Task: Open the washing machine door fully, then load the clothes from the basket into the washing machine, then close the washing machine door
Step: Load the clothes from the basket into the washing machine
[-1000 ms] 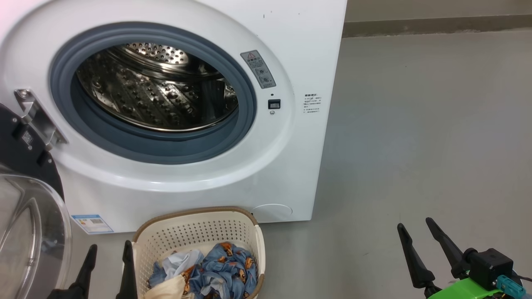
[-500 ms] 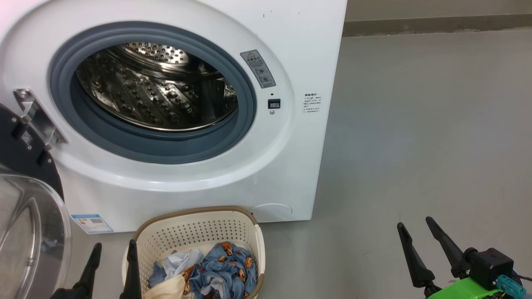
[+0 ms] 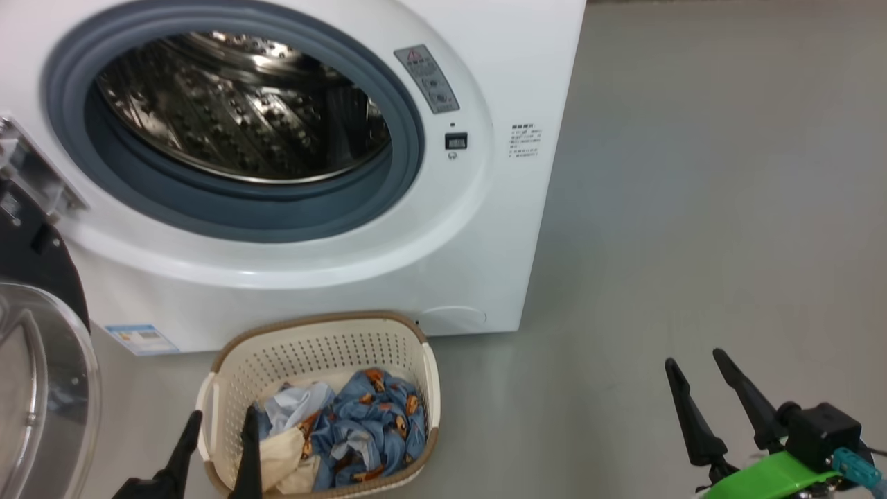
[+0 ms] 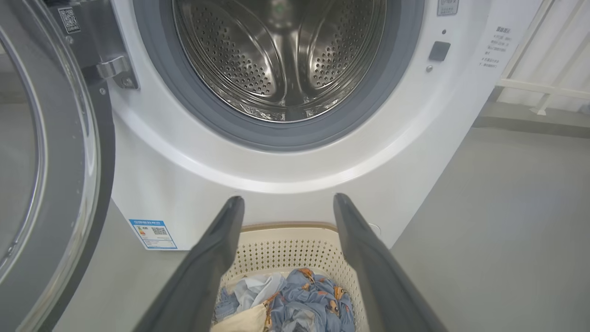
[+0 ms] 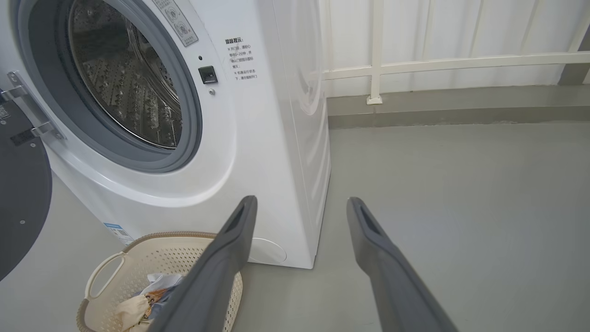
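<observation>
The white washing machine [image 3: 506, 229] stands with its steel drum [image 3: 235, 104] exposed. The washing machine door [image 3: 34, 388] hangs swung wide open at the left, glass bowl facing out. In front of the washer sits the cream basket [image 3: 319, 322] holding the clothes [image 3: 360, 430], blue printed fabric with a cream and a pale blue piece. My left gripper [image 3: 222, 412] is open above the basket's near left rim; in the left wrist view its fingers frame the clothes [image 4: 304, 299]. My right gripper [image 3: 693, 356] is open and empty over the floor, well right of the basket.
Bare grey floor [image 3: 693, 208] stretches to the right of the washer. A white railing [image 5: 378, 64] and a low kerb run behind it. The open door [image 4: 69, 161] stands close on the left of the left arm.
The head camera has tipped down, so the washer sits higher in the picture. My left gripper has shifted right, from beside the basket to over its left rim. The right gripper stays put.
</observation>
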Available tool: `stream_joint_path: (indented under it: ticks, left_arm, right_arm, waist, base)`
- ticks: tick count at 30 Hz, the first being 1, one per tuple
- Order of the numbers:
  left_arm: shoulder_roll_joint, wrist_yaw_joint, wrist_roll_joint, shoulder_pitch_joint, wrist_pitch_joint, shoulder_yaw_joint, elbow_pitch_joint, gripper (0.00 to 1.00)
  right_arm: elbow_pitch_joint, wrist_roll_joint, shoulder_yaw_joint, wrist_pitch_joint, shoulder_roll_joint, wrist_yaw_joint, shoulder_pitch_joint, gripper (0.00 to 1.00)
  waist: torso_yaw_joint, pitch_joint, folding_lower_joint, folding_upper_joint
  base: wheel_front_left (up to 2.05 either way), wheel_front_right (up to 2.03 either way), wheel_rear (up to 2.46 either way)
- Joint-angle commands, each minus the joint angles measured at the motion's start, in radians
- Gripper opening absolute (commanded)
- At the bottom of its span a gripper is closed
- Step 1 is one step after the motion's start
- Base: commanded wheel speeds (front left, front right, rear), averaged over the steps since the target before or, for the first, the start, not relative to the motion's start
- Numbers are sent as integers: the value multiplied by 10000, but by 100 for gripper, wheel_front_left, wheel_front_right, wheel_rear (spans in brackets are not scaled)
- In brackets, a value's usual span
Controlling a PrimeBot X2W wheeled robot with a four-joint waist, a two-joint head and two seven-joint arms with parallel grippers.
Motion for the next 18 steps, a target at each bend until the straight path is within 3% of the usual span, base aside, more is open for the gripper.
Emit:
stream_joint_path:
  ticks: [1, 18]
  left_arm:
    - [101, 13, -91, -468, -55, 233, -57, 100]
    - [101, -208, -357, -2455, -55, 91, 2134, 100]
  right_arm:
    - [-279, 50, 188, -118, -134, 16, -389, 100]
    - [-418, 88, 292, -118, -162, 16, -1414, 100]
  waist:
    - [-10, 400, 0, 0]
    - [-502, 3292, 0, 0]
  base:
    - [0, 0, 0]
    - [0, 0, 0]
